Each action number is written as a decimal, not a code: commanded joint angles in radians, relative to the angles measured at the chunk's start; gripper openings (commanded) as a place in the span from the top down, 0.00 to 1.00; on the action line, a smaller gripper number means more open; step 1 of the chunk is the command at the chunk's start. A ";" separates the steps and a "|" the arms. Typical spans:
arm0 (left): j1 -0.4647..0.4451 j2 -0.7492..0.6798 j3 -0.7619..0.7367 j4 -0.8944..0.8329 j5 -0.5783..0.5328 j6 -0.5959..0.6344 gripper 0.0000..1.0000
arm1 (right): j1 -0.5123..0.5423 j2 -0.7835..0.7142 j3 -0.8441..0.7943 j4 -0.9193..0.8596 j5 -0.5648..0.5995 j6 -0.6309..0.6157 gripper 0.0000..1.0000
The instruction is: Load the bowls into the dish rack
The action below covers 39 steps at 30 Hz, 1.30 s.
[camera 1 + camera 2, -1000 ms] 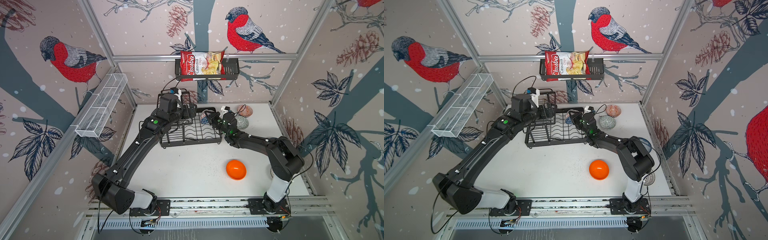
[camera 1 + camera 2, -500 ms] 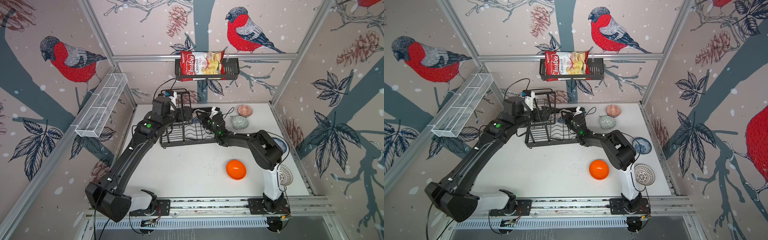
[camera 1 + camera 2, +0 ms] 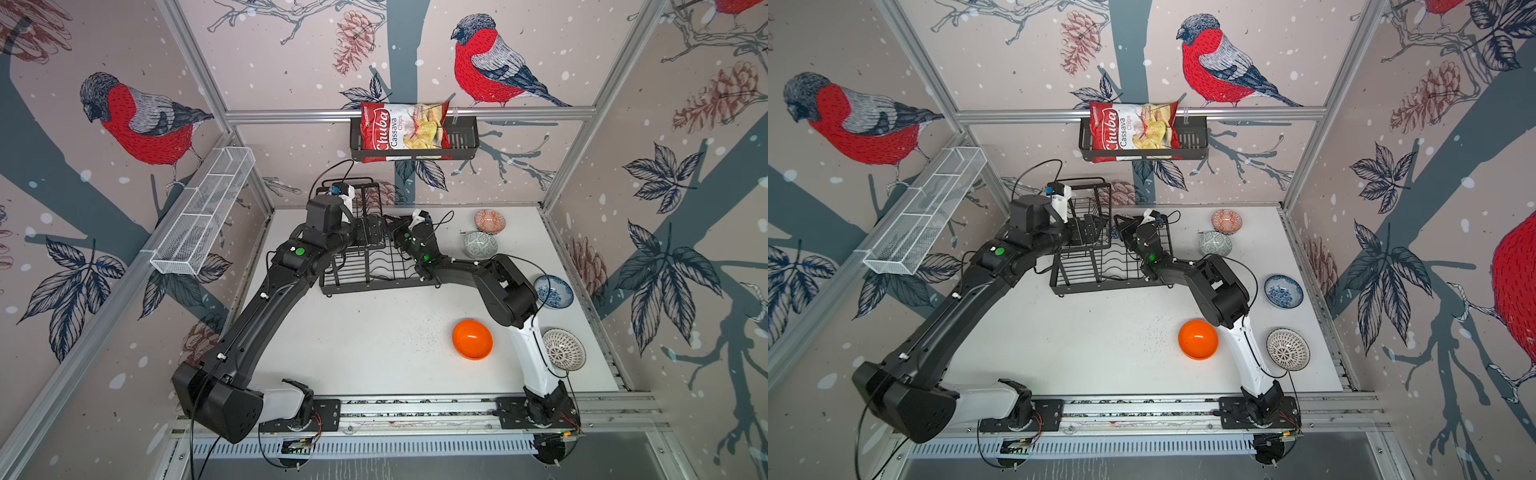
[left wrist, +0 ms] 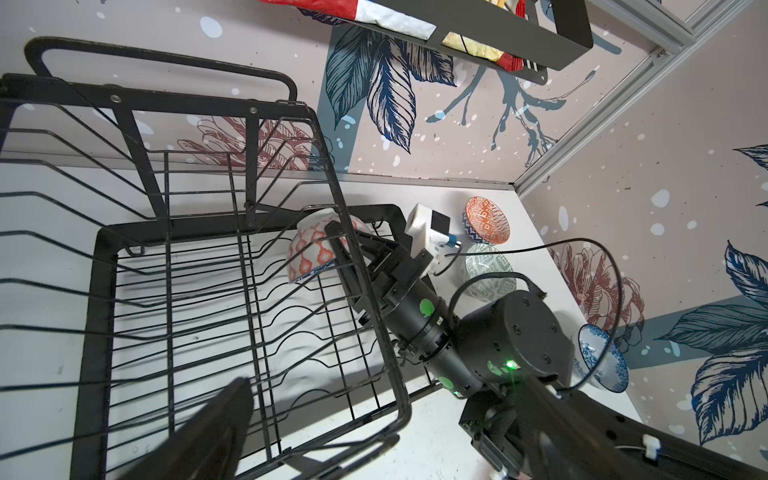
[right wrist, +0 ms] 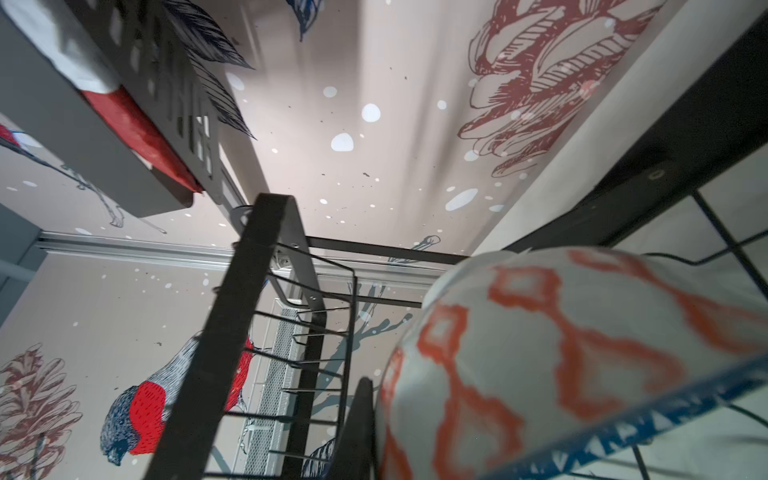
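- Black wire makes up the dish rack [image 3: 374, 272], which stands at the back of the white table [image 3: 353, 345], left of centre, with its raised upper basket [image 3: 1090, 201] at the left end.
- Reaching into the rack's far right corner, the right gripper [image 4: 334, 233] has its jaws pinched together on the rim of an orange-and-white lattice bowl [image 4: 311, 251] with a blue band at its lip.
- That bowl is tipped on its side above the wavy base wires; whether it touches them cannot be told.
- In the right wrist view the bowl's patterned outside [image 5: 561, 353] fills the near corner, and one dark finger [image 5: 361, 419] lies against it.
- Over the rack's left part, close to the upper basket, the left gripper [image 3: 1090, 230] hangs with its jaws spread wide and nothing between them. Two blurred fingers show in its own wrist view.
- Five bowls sit upright on the table, all outside the rack and to its right.
- Nearest the back wall is the orange-patterned bowl [image 3: 490, 220], with the grey-green patterned bowl [image 3: 481, 244] just beside it.
- Near the right wall, the blue-flowered bowl [image 3: 555, 291] is just to the right of the right arm's elbow.
- In front of that one, the white bowl with dark lattice [image 3: 564, 349] lies beside the arm's white link.
- Well apart from the rack, the plain orange bowl [image 3: 472, 338] sits right of centre.
- On the back wall a chips bag [image 3: 403, 131] lies in a black slatted shelf basket [image 3: 461, 139]; a white mesh basket [image 3: 203, 212] hangs on the left.
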 commanded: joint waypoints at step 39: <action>0.012 0.084 0.010 0.031 -0.017 0.018 0.01 | 0.009 0.324 0.403 -0.028 -0.037 0.055 1.00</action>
